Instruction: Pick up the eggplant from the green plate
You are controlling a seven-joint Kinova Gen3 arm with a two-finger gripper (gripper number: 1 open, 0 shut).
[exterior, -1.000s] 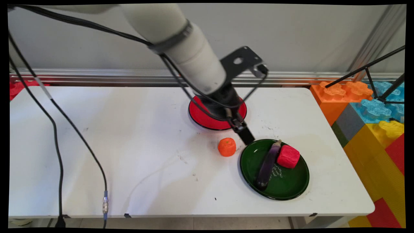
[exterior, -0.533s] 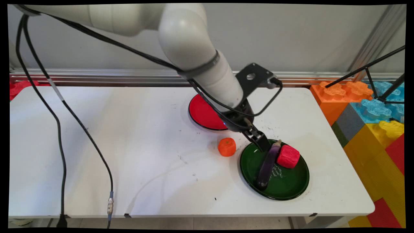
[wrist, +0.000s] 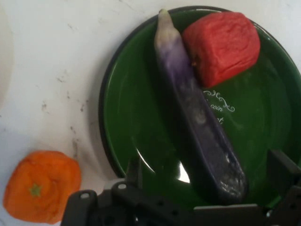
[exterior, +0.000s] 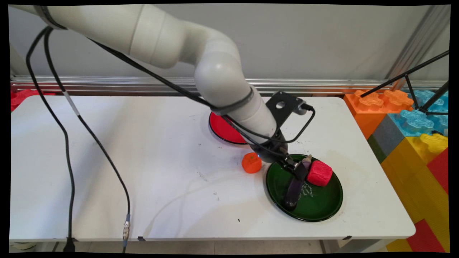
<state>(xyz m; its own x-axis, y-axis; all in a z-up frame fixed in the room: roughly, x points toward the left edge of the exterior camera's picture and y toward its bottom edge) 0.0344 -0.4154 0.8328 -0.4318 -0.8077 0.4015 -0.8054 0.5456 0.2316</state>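
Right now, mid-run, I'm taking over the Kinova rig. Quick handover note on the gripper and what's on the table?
Gripper: open, low over the dark green round plate, jaws either side of the long purple eggplant. They are not closed on it.
Eggplant: lies flat on the green plate.
Red blocky toy food: on the same plate, against the eggplant's stem end.
Orange round toy fruit: on the white table, just off the green plate's rim and apart from it.
Red round plate: farther back, partly hidden by the arm. Nothing shows on its visible part.
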